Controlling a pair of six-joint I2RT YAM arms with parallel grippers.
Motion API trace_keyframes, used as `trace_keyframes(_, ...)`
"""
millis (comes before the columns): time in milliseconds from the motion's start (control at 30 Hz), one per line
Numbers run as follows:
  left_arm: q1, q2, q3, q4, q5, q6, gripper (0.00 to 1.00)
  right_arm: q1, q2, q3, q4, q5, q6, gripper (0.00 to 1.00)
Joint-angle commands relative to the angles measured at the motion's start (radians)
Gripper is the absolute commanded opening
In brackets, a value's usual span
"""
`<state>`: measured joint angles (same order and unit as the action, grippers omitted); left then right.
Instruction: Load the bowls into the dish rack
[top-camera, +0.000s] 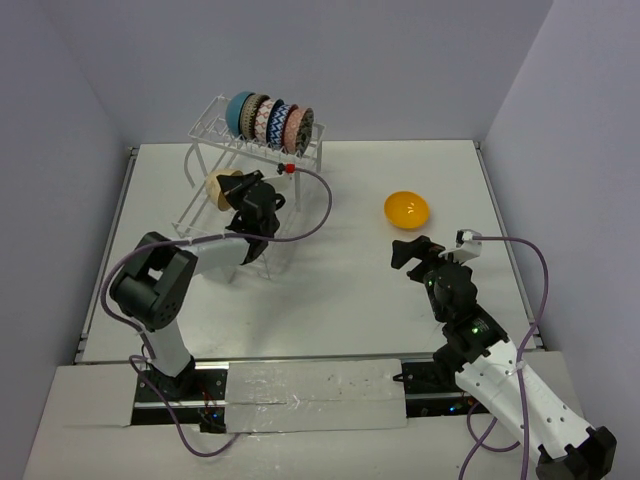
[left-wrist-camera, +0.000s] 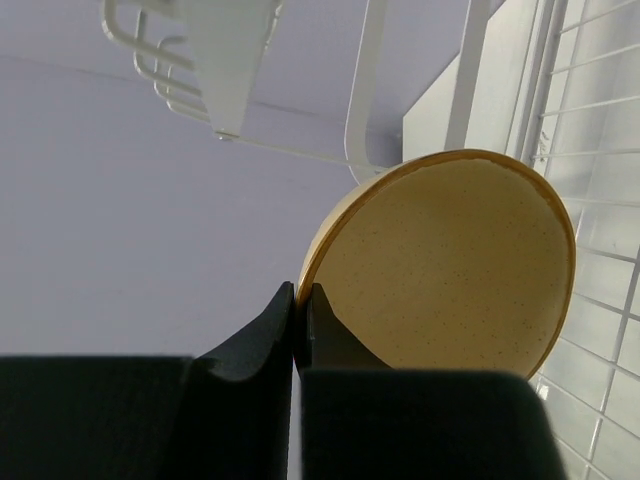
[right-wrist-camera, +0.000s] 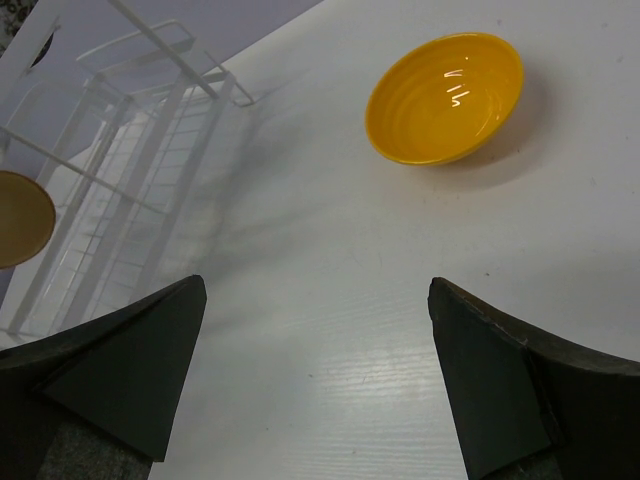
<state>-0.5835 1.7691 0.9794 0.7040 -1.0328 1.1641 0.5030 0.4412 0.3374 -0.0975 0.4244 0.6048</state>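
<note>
White bench (top-camera: 340, 290), pale walls (top-camera: 350, 60). Beside the dish rack (top-camera: 215, 120) the left end effector (left-wrist-camera: 300, 305) pinches a tan bowl (left-wrist-camera: 450, 270); the right end effector (right-wrist-camera: 315, 290) is wide open.

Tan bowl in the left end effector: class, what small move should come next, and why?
Probably set the tan bowl down in the lower tier of the dish rack: the left end effector pinches its rim, below the row of bowls standing on the top tier.
</note>
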Motion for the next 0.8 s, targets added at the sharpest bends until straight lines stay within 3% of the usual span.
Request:
trace_keyframes(0, -0.019, 0.024, -0.018, 0.239, -0.012, 0.156, 0.00, -0.009, 0.001, -0.005, 0.038, 0.016, 0.001, 1.00)
trace_keyframes(233, -0.044, 0.055, -0.099, 0.409, 0.020, 0.233, 0.00, -0.012, -0.005, -0.008, 0.038, 0.014, 0.003, 1.00)
trace_keyframes(767, -0.061, 0.127, -0.145, 0.497, 0.088, 0.279, 0.00, -0.017, -0.016, -0.012, 0.038, 0.008, 0.003, 1.00)
